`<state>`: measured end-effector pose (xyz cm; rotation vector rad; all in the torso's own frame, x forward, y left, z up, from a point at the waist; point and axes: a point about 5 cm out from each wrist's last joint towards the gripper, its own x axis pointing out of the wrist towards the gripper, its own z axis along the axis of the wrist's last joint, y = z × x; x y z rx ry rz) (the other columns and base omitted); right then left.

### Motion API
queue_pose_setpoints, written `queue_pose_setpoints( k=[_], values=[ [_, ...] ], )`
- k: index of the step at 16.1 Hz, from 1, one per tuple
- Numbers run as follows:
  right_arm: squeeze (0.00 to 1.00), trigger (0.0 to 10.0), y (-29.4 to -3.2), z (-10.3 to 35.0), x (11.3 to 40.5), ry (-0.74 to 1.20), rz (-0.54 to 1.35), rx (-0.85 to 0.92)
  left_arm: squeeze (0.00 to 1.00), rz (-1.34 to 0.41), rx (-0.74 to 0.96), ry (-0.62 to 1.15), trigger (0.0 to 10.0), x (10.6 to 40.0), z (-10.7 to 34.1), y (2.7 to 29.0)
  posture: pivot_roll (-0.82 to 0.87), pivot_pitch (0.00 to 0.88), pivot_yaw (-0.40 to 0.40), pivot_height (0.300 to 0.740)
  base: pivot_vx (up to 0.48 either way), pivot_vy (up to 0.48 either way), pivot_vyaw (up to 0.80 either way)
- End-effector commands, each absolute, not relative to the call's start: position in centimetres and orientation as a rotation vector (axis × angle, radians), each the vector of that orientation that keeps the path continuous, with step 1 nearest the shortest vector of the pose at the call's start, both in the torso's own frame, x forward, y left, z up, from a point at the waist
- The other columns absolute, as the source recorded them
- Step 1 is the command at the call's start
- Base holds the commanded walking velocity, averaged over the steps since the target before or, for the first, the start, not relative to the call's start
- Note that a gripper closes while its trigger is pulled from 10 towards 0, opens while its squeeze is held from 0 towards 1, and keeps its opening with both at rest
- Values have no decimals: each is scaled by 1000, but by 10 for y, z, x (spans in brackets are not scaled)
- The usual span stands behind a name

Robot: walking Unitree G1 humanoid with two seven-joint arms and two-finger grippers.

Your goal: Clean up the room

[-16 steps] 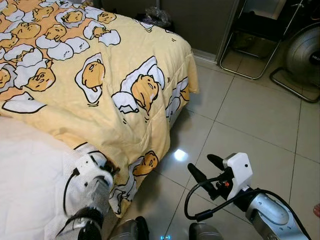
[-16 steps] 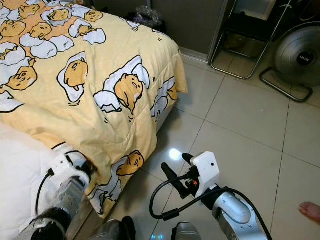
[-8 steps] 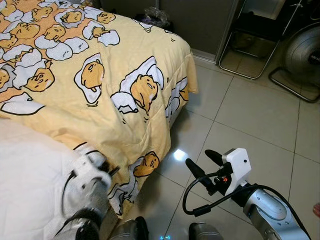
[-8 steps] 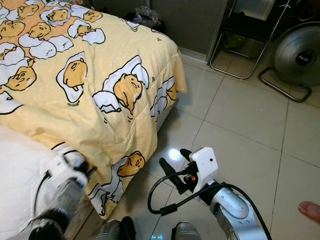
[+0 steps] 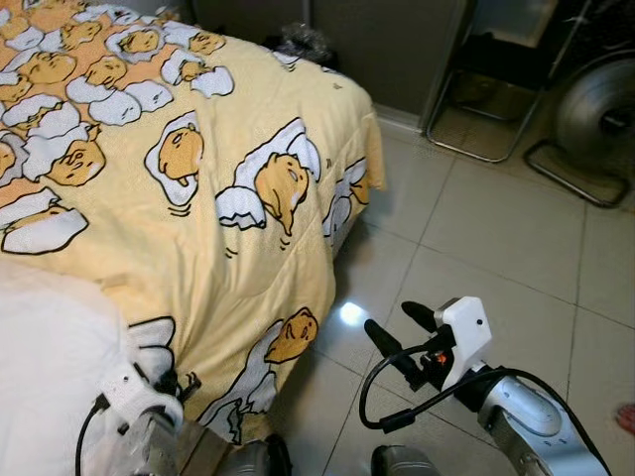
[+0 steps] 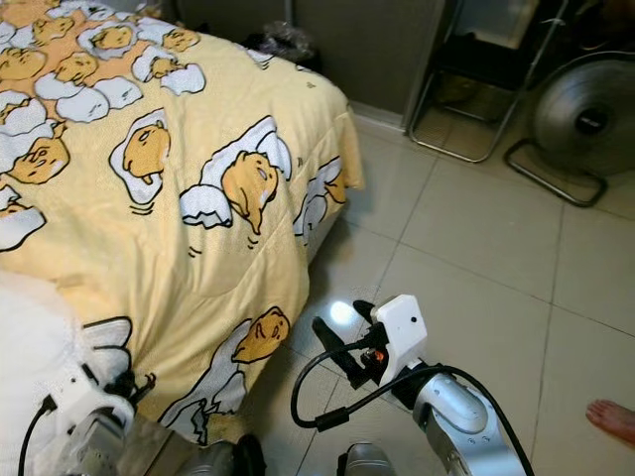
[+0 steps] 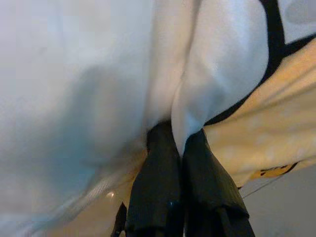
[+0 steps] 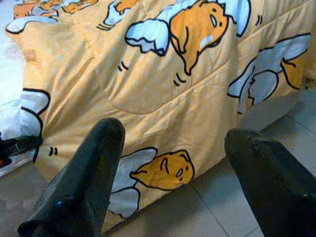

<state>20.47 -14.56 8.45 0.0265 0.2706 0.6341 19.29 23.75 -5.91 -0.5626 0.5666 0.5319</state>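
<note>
Left gripper [image 7: 177,143]: jaws are closing tight on a fold of the yellow blanket [image 5: 238,198], pinching the white-and-black printed edge between the two black fingers [image 7: 153,187]. In the head views, the left gripper is sitting at the lower corner of the bed, at the blanket's hanging hem, beside the white sheet [image 5: 50,367].

Blanket: it is lying spread across the bed, cartoon egg print facing up, with its edge draping over the bed's side and corner toward the tiled floor [image 5: 496,228].

Right gripper [image 5: 395,335]: it is hovering over the floor just beside the bed's corner, jaws standing wide open and holding nothing; its fingers [image 8: 84,182] are pointing at the draped blanket side.

Background: a floor fan [image 6: 585,119] and a metal chair frame [image 6: 466,99] are standing on the tiles well apart from the bed. A person's toes [image 6: 610,416] are showing at the floor's edge, near the right arm.
</note>
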Motion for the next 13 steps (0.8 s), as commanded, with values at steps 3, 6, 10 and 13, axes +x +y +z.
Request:
queue_pose_setpoints(
  k=[3,6,10,13],
  values=[
    [0,10000,-146,83,203,277,651,20,0,491,-660,726,0,152,-81,199,-231,99,88,740,0,0,0],
    [0,10000,-147,81,200,292,656,19,0,441,-758,789,0,144,-83,186,-232,106,82,740,0,0,0],
    [0,10000,-146,82,204,287,667,14,0,359,-662,793,0,157,-76,179,-231,108,74,740,0,0,0],
    [0,10000,-146,82,205,283,665,12,1000,342,-491,791,10000,166,-71,187,-233,108,74,740,0,0,0]
  ],
)
